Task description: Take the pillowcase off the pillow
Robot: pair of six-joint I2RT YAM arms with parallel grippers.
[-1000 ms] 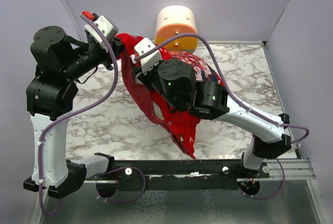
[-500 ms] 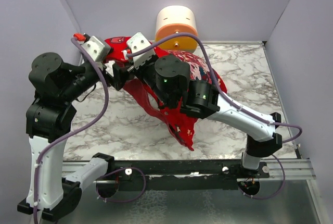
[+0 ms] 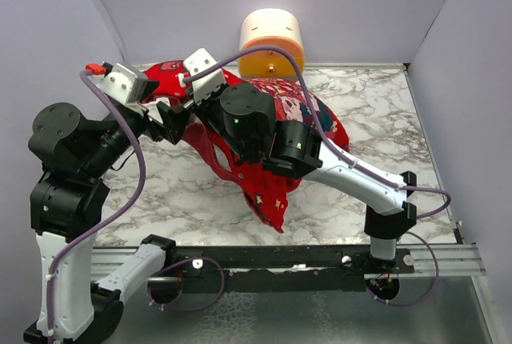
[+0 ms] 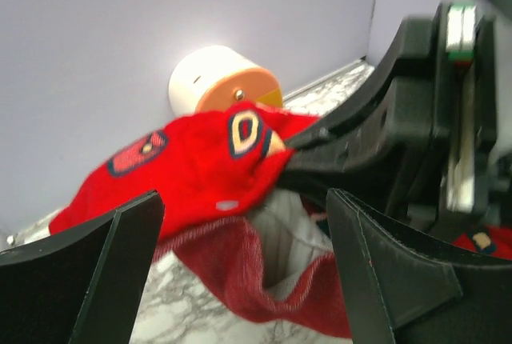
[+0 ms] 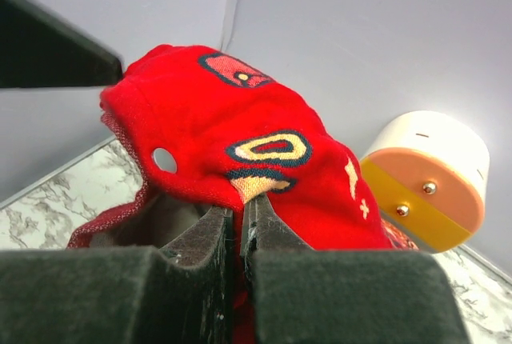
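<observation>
Above marble worktop (image 3: 376, 104), barely begun: clenching pillowcase (image 5: 240, 120) rim in right claw (image 5: 240, 210), with left claw (image 4: 240, 224) released alongside and pillow (image 4: 282, 232) apparently still sheathed.

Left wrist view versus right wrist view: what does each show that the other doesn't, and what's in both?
Only the left wrist view shows both fingers of the left gripper, open, and pale material inside the mouth of the bright red printed fabric pillowcase. Only the right wrist view shows the right gripper from behind, its fingers pressed together, and small yellow marks on the cloth. Both show the right gripper shut on the pillowcase, the cream-and-orange cylinder and the marbled table.
</observation>
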